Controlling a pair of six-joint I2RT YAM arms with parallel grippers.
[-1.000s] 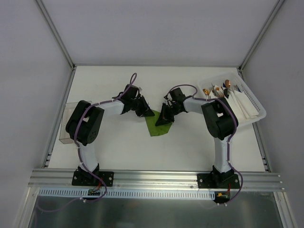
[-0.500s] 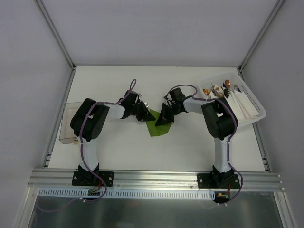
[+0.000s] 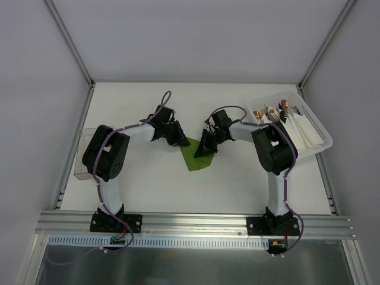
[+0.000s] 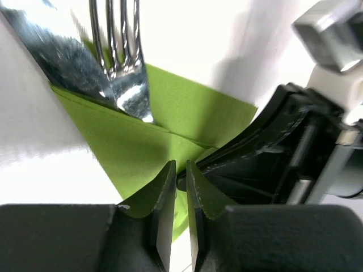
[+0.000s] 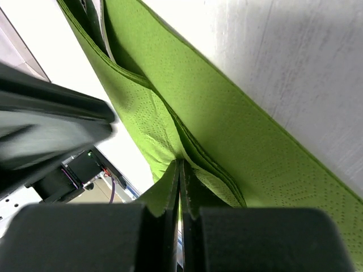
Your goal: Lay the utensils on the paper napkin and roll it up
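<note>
Well, this is how my two pincers stand.
- My left pincer [image 4: 180, 170] is parted by a mere slit, and nothing sits in that slit.
- The paper napkin [image 4: 142, 153] lies on the table [image 3: 148, 184] just beyond those tips, spreading from 10 to 1 o'clock in the left wrist view.
- The utensils [image 4: 122, 68] rest on the napkin at 11 o'clock from my left tips: fork tines and a broader silvery piece touching beside them.
- My right pincer [image 5: 179, 167] is clenched on a raised fold of the napkin, and the sheet runs off toward 11 and 4 o'clock.
- From above, the napkin lies at 5 o'clock of my left pincer and 7 o'clock of my right.
- A white basket [image 3: 317, 145] stands at 3 o'clock of my right pincer, well apart.
</note>
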